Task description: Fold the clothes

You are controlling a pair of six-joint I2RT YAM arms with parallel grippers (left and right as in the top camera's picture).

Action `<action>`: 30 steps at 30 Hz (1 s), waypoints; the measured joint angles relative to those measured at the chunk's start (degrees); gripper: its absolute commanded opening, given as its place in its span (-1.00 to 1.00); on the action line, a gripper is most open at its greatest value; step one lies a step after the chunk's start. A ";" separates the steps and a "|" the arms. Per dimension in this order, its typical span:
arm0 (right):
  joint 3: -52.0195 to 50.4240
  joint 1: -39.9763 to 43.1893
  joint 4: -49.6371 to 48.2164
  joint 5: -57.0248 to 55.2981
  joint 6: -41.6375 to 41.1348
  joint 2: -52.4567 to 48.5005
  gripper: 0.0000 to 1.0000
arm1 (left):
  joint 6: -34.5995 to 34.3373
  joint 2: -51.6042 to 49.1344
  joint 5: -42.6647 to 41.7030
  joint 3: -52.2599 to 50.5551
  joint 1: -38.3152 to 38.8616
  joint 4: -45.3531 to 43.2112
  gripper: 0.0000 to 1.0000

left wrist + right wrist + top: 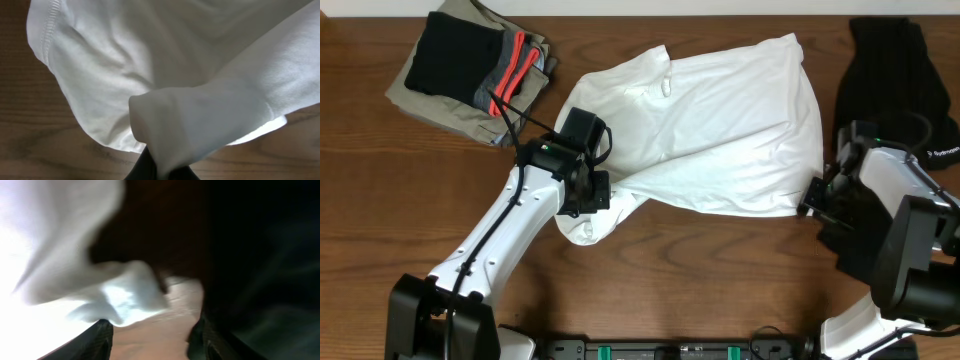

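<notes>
1. Chiefly, the risk sits at the left gripper (588, 190), low and left of the frame's centre. It is clenched on a thin bit of the white T-shirt (720, 120). A pull from there would likely twist the cloth instead of spreading it.
2. The right gripper (817, 197), at the right edge of the frame, has its jaws apart. In the blurred right wrist view a white corner lies just ahead of them, ungripped. If they shut too soon or too shallow, they could miss that corner or catch only a wisp that slips out.
3. The black garment (895, 70) in the upper right lies close to that arm and could be snagged.
4. The T-shirt lies crumpled across the upper centre of the table (720, 270), creased diagonally, with its lower left part gathered into a rope at the left jaws. No print shows.
5. A folded pile (470, 65) sits in the upper left corner, just beside the shirt.
</notes>
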State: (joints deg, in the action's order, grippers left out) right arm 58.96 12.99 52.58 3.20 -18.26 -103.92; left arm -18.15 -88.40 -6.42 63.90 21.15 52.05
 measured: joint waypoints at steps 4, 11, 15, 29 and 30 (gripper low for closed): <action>0.00 3.17 0.31 0.00 1.11 0.00 0.15 | 0.00 0.00 0.00 -0.02 0.00 0.00 -0.88; 1.14 6.16 1.70 0.68 3.85 0.44 0.19 | 0.00 0.00 0.02 0.00 0.00 0.00 -0.88; 2.45 6.08 2.01 1.95 5.35 4.09 0.25 | 0.00 0.00 0.00 0.00 0.00 0.00 -0.88; 3.98 -0.11 2.23 5.03 8.26 10.69 0.24 | -0.02 0.00 0.02 -0.02 0.00 -0.33 -0.88; 3.98 -0.70 2.23 4.85 8.26 10.54 0.24 | -0.02 0.02 0.02 0.00 0.00 -0.37 -0.87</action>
State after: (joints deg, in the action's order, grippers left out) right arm 62.94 12.29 54.81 8.05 -10.00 -93.38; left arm -18.17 -88.38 -6.39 63.90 21.15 51.68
